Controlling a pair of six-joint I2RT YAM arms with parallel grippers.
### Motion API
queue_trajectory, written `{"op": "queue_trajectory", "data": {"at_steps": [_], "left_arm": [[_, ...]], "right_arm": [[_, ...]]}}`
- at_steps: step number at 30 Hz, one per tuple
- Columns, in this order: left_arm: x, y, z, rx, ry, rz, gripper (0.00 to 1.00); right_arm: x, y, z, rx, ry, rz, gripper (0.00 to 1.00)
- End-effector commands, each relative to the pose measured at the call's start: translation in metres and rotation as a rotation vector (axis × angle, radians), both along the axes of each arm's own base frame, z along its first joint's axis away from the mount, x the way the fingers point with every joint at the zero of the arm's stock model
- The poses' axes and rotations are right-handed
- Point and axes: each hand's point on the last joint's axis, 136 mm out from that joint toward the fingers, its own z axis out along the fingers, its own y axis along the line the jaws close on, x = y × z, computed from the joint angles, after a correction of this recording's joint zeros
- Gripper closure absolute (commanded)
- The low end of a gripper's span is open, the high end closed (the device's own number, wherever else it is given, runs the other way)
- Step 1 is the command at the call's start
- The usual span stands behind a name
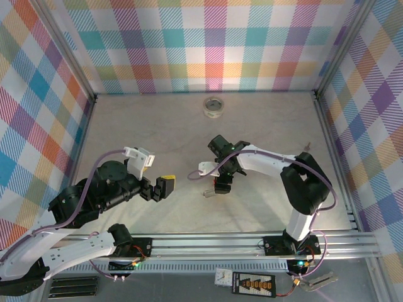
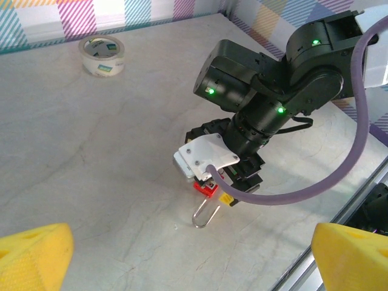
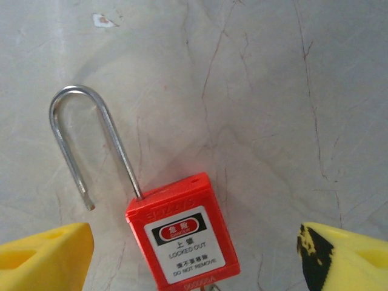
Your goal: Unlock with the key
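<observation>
Seen from the right wrist, a red plastic padlock (image 3: 182,242) lies flat on the veined, stone-look bench (image 3: 273,91). One leg of its bright steel shackle (image 3: 91,139) is free of the body. The label reads "LOCKED OUT / DO NOT REMOVE". The right end effector (image 3: 195,257) is released, its yellow pads (image 3: 42,257) flanking the padlock without touching it. The left wrist view adds a tape roll (image 2: 102,56). The left end effector (image 2: 194,260) gapes wide. I cannot tell where the key is.

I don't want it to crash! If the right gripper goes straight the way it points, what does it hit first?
Probably the red padlock, lying flat on the table between the open fingers of the right gripper, though depth is unclear.
</observation>
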Motion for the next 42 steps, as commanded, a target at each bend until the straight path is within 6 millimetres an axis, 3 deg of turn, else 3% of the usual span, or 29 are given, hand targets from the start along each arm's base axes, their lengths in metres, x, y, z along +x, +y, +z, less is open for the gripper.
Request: {"op": "queue_trajectory", "data": {"at_steps": [1, 5, 9, 12, 20, 25, 30, 34, 37, 42], "left_arm": [[0.000, 0.002, -0.004, -0.004, 0.008, 0.014, 0.00], [0.000, 0.005, -0.006, 0.001, 0.010, 0.020, 0.00], [0.000, 0.005, -0.007, 0.001, 0.012, 0.022, 0.00], [0.000, 0.005, -0.007, 0.001, 0.012, 0.026, 0.00], [0.001, 0.005, -0.007, 0.007, 0.010, 0.023, 0.00], [0.001, 0.004, -0.008, 0.009, 0.011, 0.021, 0.00], [0.002, 0.002, -0.007, 0.004, 0.012, 0.023, 0.00], [0.002, 0.002, -0.009, -0.007, 0.028, 0.030, 0.00], [0.001, 0.001, -0.009, -0.020, 0.039, 0.032, 0.00], [0.001, 0.001, -0.008, -0.027, 0.049, 0.035, 0.00]], "right_arm": [[-0.003, 0.004, -0.008, 0.005, 0.050, 0.041, 0.15], [-0.002, 0.002, -0.014, -0.005, 0.069, 0.036, 0.16], [-0.001, -0.001, -0.020, -0.017, 0.082, 0.012, 0.24], [-0.002, -0.005, -0.024, -0.035, 0.096, -0.023, 0.34], [-0.003, -0.018, -0.028, -0.091, 0.134, -0.238, 0.77], [-0.002, -0.030, -0.033, -0.167, 0.205, -0.646, 0.92], [-0.011, -0.056, -0.053, -0.364, 0.263, -1.202, 0.95], [-0.019, -0.051, -0.066, -0.276, 0.271, -1.499, 0.96], [-0.020, -0.051, -0.068, -0.213, 0.257, -1.621, 0.92], [-0.017, -0.050, -0.063, -0.184, 0.240, -1.659, 0.82]]}}
